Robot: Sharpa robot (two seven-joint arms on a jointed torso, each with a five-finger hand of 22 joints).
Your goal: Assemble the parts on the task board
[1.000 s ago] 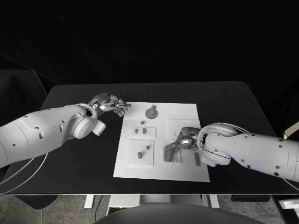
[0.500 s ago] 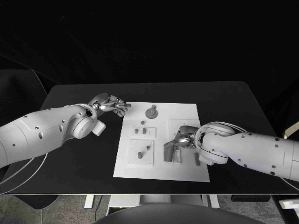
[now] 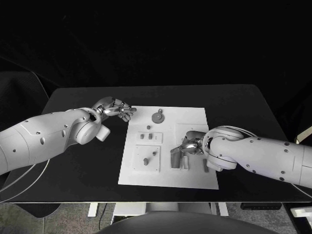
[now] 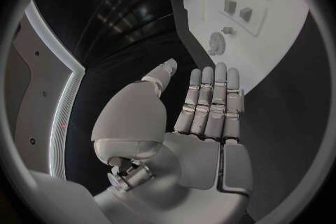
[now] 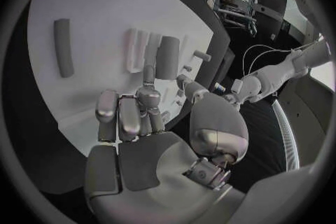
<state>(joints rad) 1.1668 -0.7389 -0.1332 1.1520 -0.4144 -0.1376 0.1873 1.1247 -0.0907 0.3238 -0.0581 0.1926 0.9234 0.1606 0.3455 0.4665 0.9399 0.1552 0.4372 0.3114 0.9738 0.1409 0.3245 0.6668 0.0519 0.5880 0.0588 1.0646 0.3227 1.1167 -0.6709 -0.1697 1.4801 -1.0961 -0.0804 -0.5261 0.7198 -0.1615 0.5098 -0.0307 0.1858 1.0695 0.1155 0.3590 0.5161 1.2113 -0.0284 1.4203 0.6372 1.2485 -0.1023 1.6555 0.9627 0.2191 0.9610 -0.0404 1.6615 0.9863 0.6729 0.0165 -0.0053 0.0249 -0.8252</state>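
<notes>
Task board [image 3: 195,117] lies flat mid-worktop [image 3: 79,170], long side running away from the robot.

Left hand [image 3: 116,108] sits just off the board's far-left corner, over the black worktop – in the left wrist view its fingers [image 4: 213,103] are straight and side by side, thumb apart, nothing held. It touches no part.

Right hand [image 3: 189,145] is over the board's near-right area, fingers bent down toward a grey upright part [image 3: 176,160] standing by a white raised block [image 5: 137,49]. In the right wrist view one fingertip is at or touching the near end of that part [image 5: 167,56]; the other fingers are curled in beside it. Can't tell whether the part is actually pinched or only touched, so the grasp is unclear.

Other parts on the board: a round disc-shaped part [image 3: 158,117] w/ a small tab near the far edge, two small blocks [image 3: 149,137] on a raised square at centre-left, small pegs [image 3: 149,158] on another raised square nearer the robot. A long grey bar [image 5: 63,47] lies flat on the board – apart from the right hand, seen in the right wrist view.
</notes>
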